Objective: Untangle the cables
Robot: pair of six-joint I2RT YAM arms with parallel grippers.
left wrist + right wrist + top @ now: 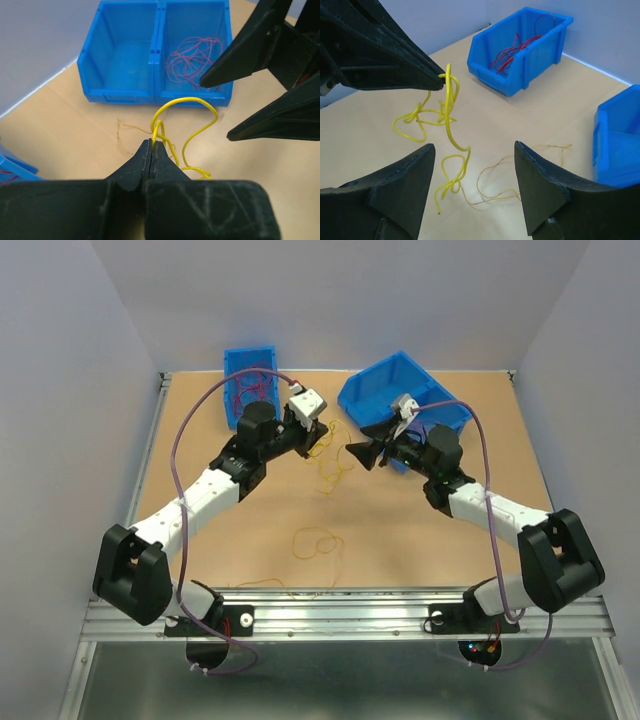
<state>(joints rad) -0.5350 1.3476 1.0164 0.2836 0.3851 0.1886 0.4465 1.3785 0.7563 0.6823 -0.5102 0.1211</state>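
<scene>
This looks like a robot lab bench. The left arm [200, 495] and right arm [500, 515] are bolted to a metal rail [340, 615] at the edge of a bare wooden table [420, 550], boxed in by plain white walls [340, 300]. One blue plastic bin [250, 370] stands past the left gripper [322, 440], another bin [395, 390] sits beside the right gripper [358, 455], and purple cords [178, 455] trail along each arm.

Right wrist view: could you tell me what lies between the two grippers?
In that view, a tangled yellow cable hangs from the shut left gripper before the open right gripper.
</scene>
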